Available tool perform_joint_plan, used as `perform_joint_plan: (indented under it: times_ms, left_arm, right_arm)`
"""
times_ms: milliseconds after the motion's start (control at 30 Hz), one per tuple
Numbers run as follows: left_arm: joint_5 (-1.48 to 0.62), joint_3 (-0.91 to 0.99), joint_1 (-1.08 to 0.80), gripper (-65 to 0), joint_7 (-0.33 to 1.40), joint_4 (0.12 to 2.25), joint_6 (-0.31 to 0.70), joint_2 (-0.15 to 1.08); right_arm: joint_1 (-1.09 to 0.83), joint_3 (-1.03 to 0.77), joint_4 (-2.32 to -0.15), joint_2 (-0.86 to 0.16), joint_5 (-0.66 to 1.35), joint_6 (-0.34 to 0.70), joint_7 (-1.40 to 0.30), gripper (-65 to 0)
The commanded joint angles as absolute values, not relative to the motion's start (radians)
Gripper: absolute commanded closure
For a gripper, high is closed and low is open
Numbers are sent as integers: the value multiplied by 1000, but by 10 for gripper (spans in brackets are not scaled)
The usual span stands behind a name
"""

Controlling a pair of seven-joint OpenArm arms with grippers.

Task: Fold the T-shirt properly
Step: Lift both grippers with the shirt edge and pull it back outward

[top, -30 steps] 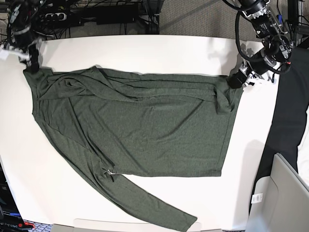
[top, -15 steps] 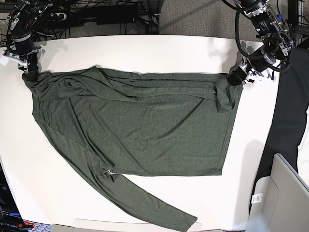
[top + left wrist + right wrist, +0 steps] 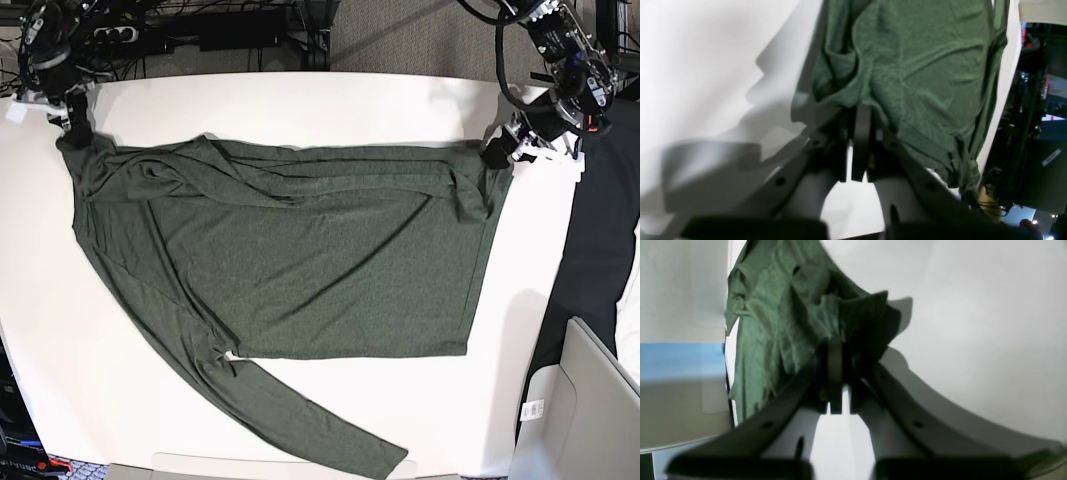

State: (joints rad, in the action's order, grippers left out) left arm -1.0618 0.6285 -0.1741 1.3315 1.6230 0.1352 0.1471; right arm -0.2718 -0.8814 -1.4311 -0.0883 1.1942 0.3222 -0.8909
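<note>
The dark olive T-shirt (image 3: 300,260) lies spread over the white table (image 3: 300,105), with one long sleeve (image 3: 320,430) trailing to the front edge. At the far right corner of the shirt, my left gripper (image 3: 497,153) is shut on a bunched fold of fabric. The left wrist view shows the gripper (image 3: 860,115) pinching the cloth (image 3: 923,66), which hangs away from the jaws. At the far left corner, my right gripper (image 3: 76,128) is shut on the shirt. In the right wrist view, fabric (image 3: 773,316) is gathered at the closed gripper (image 3: 836,346).
Cables and a power strip (image 3: 120,35) run behind the table's far edge. A dark cloth (image 3: 605,230) and a grey box (image 3: 580,410) sit off the table's right side. Bare table shows along the far edge and at the front left.
The right gripper has closed on the shirt's far left corner. Both grippers have moved toward the table's far edge, drawing the shirt's far edge straighter.
</note>
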Motion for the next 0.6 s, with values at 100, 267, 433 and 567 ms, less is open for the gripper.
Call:
perform_joint_plan:
  times_ms: [100, 267, 433, 567]
  left_arm:
    - [-1112, 633, -217, 0, 1342, 1639, 137, 162]
    - [-1171, 634, -266, 0, 1336, 1639, 137, 211]
    - [-1198, 705, -288, 0, 1342, 1639, 137, 232]
    - [-1198, 717, -302, 0, 1342, 1639, 137, 234]
  right_arm:
    - [-315, -888, -1484, -97, 1202, 318, -898, -3]
    - [-352, -891, -1529, -97, 1204, 318, -898, -3]
    - [-378, -914, -1532, -117, 1237, 318, -898, -3]
    - [-386, -941, -1532, -125, 1242, 318, -898, -3]
